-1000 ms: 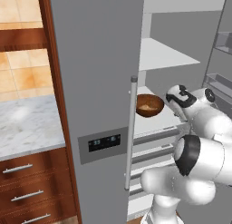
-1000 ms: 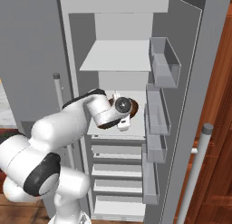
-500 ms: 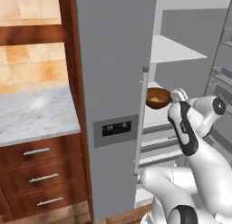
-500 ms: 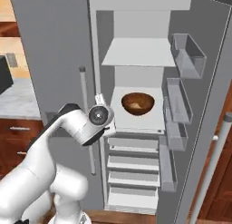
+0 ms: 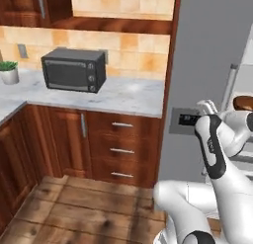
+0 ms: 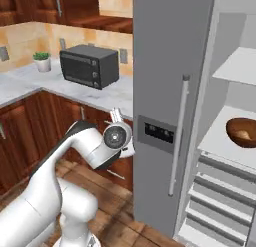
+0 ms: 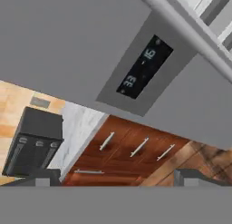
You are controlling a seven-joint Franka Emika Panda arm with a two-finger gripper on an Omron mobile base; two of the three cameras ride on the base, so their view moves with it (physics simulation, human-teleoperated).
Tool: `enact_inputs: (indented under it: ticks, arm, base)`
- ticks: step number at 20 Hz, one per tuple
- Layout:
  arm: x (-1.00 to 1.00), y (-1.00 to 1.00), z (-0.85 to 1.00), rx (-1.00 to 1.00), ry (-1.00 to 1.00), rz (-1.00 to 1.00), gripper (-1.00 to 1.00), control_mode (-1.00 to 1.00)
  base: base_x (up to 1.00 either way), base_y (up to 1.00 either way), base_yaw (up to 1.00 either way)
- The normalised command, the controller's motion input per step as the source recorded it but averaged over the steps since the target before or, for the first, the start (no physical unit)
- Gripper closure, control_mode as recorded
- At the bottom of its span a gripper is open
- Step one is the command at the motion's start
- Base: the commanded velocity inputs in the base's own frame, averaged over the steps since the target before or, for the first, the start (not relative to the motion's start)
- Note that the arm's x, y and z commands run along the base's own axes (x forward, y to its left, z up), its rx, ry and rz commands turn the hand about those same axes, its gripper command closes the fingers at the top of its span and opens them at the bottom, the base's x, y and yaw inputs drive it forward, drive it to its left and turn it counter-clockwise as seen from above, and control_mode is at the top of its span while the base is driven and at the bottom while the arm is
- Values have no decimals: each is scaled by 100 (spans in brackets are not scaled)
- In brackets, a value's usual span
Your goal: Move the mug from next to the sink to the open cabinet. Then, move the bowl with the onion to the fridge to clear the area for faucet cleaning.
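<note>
My tool [image 7: 116,177] stands spread wide, nothing between its tips and nothing touched. In the hand view the two dark fingertips [image 7: 43,177] rise far apart at the bottom, with open air between them. In the right base view the tool [image 6: 118,122] sits at the end of my arm, in front of the base cabinets and just left of the fridge door.

The fridge [image 6: 165,66] is grey; its closed left door carries a small dark display panel [image 6: 159,132] and a long vertical silver handle [image 6: 179,135]. The hand view looks at that same panel [image 7: 144,67] (rolled over, digits lit).

The bowl [image 6: 242,132], brown wood, rests on a white inner shelf [image 6: 217,141] of the fridge, toward the shelf's right end as the right base view cuts it off. A paler patch shows inside it; I cannot tell whether that is the onion. In the left base view a sliver of the bowl [image 5: 243,102] shows at the right edge, behind my arm.

On the grey-white marble counter [image 5: 123,95] a dark microwave [image 5: 74,69] stands against the tiled back wall, and a small potted plant [image 5: 9,71] sits near the counter's far left corner. Below run wooden drawers [image 5: 123,151] with silver bar handles.
</note>
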Motion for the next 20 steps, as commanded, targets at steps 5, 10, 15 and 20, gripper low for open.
enact_inputs:
  ticks: [5,10,15,20]
  arm:
    - [0,0,0,0,0,0,-100,100]
    - [0,0,0,0,0,0,-100,100]
    - [0,0,0,0,0,0,-100,100]
    - [0,0,0,0,0,0,-100,100]
  base:
    - [-6,50,86]
    - [-1,49,85]
    - [-5,45,86]
    - [-12,37,91]
